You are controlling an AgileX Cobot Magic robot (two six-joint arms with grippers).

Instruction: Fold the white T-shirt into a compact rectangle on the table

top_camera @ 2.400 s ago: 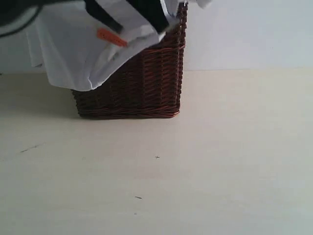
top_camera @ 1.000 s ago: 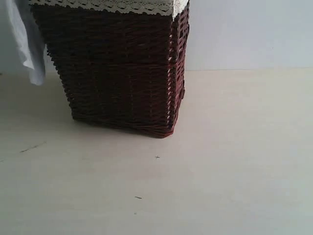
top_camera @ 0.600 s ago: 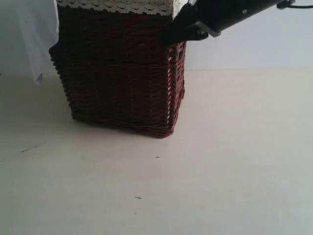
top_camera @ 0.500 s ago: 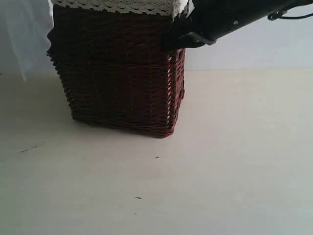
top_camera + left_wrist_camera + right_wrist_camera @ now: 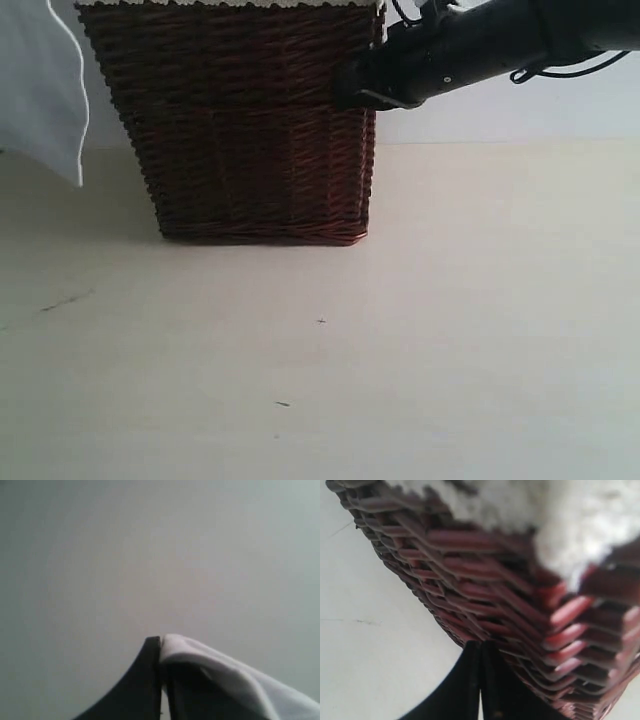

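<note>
A piece of the white T-shirt (image 5: 42, 95) hangs in the air at the far left of the exterior view, beside the basket and above the table (image 5: 450, 340). In the left wrist view my left gripper (image 5: 161, 645) is shut on a fold of the white T-shirt (image 5: 235, 675), with only a blank grey background behind it. That gripper is outside the exterior view. My right gripper (image 5: 347, 92) reaches in from the upper right. It is shut with nothing in it, tips against the basket's upper right corner (image 5: 480, 647).
A dark brown wicker basket (image 5: 240, 130) stands flat on the table at the back left, its cream lace lining (image 5: 570, 515) showing at the rim. A pale wall rises behind. Small dark specks (image 5: 283, 404) mark the table's front.
The basket, tilted half a second ago, now sits level on the table. The hanging shirt piece at the left has come further into view. The right arm stays at the basket's corner.
</note>
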